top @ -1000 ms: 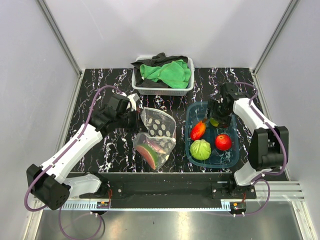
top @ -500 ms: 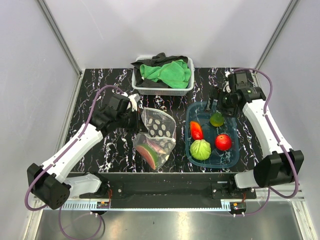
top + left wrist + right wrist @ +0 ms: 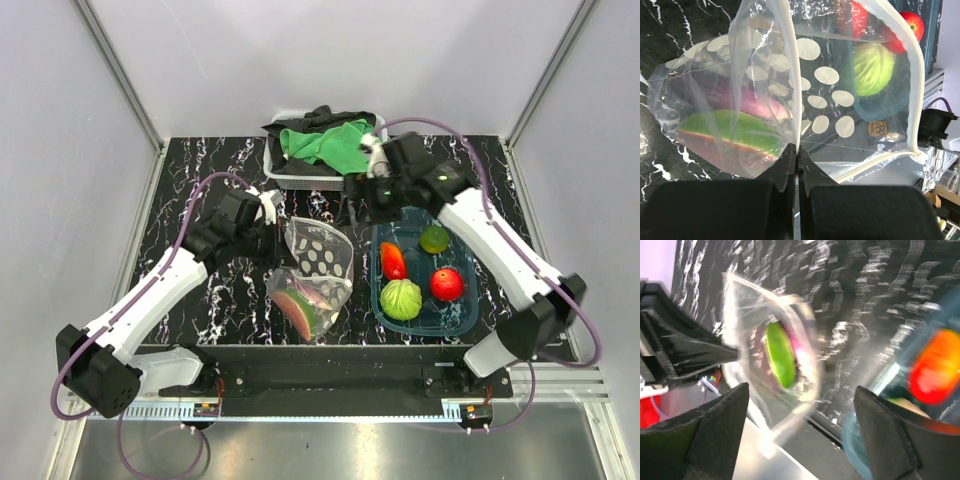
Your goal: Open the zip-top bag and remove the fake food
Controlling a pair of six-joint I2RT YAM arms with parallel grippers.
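The bag (image 3: 312, 275) sits mid-table, a bit toward the near edge, just left of a see-through teal tub (image 3: 455, 315). It's clear crinkly plastic with pale dots and a white zip strip, mouth gaping open. Left fingers (image 3: 796, 152) are pressed together, pinching one side of that strip. Inside is a glossy watermelon slice (image 3: 730, 131) with green rind. In the tub are a leafy green ball (image 3: 401, 299), a round red fruit (image 3: 447, 284), a red-orange piece (image 3: 393, 261) and a yellow-green bit (image 3: 434, 238). Right fingers (image 3: 352, 208) are spread with nothing between them, over the black marbled table (image 3: 190, 160) between the bag and the far-edge basket (image 3: 300, 180). There's a small orange sticker (image 3: 877, 128) behind the bag, can't read it.
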